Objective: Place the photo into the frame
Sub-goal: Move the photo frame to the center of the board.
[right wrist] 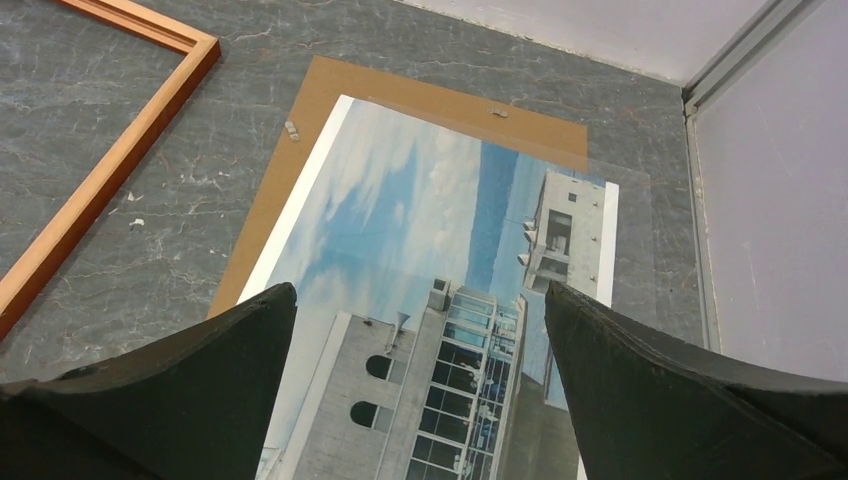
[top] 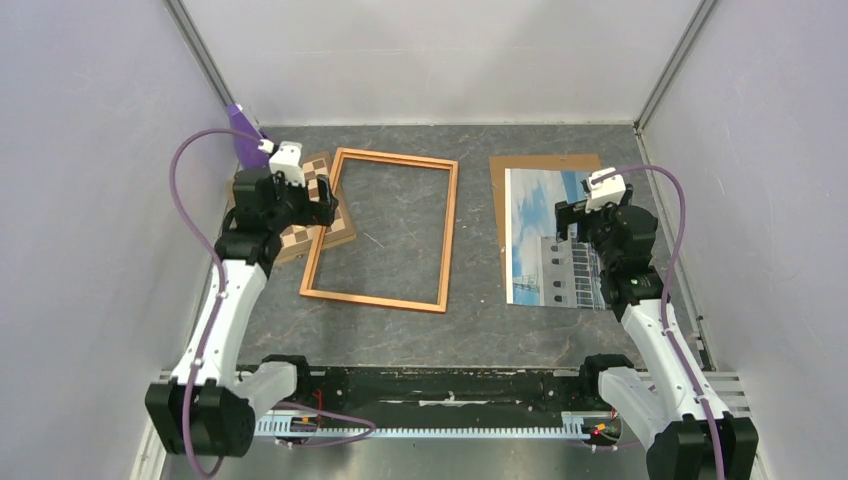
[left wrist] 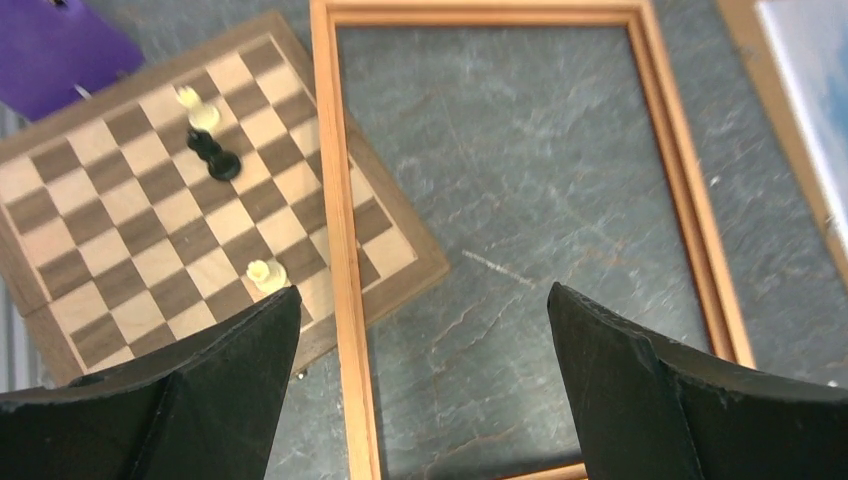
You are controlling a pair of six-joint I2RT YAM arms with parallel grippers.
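The photo, a pale building against blue sky, lies face up at the right, partly on a brown backing panel. It takes up the middle of the right wrist view. The orange-brown wooden frame lies flat and empty at the table's middle; its left rail shows in the left wrist view. My left gripper is open and empty above the frame's left rail, by the chessboard; it also shows in the left wrist view. My right gripper is open and empty above the photo; it also shows in the right wrist view.
A checkered chessboard with a few pieces lies partly under the frame's left rail. A purple object sits at the back left. White walls enclose the grey table on three sides.
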